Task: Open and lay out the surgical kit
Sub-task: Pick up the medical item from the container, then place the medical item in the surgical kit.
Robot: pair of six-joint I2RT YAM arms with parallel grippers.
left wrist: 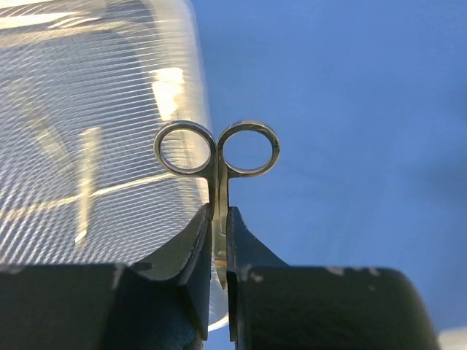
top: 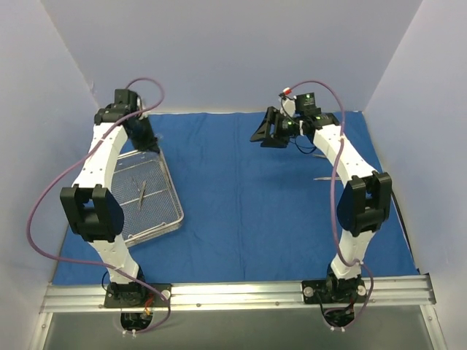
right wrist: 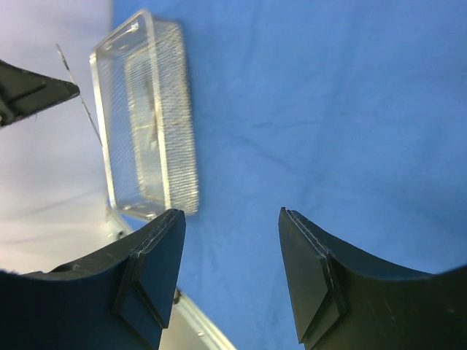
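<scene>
Over blue cloth wrap (top: 248, 189), left claw (left wrist: 220, 211) clamps a scissor-handled instrument (left wrist: 218, 186); right claw (right wrist: 231, 215) stands apart, empty.

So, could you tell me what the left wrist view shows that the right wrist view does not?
Only the left wrist: the finger rings of a scissor-handled instrument, clamped in the shut left gripper. Only the right wrist: the right gripper, open and empty, and the wire-mesh tray seen nearly whole. Both: the tray, the blue cloth and, distantly in the right wrist, probably the left gripper.
</scene>
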